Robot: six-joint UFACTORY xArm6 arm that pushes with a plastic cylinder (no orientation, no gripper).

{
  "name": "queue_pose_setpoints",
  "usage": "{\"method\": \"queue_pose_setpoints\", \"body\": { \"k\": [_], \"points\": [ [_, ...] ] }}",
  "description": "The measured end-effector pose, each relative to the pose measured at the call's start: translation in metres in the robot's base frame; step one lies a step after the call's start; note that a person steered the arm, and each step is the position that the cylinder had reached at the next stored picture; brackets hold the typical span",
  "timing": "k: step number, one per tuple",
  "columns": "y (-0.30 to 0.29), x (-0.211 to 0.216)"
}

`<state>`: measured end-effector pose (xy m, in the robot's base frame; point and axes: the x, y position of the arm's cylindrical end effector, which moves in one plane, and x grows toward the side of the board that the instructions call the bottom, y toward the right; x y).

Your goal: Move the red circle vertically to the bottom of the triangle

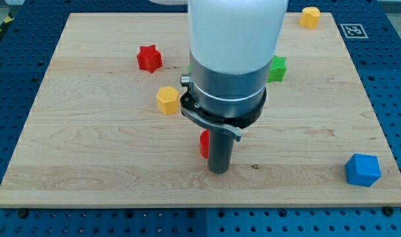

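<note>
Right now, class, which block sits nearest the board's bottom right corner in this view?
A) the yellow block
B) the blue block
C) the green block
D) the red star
B: the blue block lies by the board's bottom right corner, while the red star is at upper left, the green block is near the top centre, and both yellow blocks lie higher up.
</note>
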<state>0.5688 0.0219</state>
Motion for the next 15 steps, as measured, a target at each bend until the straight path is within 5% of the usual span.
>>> {"method": "queue_pose_setpoints", "body": {
  "k": [3, 7, 9, 15],
  "points": [
    [-0.037, -0.008],
    [0.031, -0.01],
    [-0.021, -0.022],
    [-0.031, -0.031]
  ]
}}
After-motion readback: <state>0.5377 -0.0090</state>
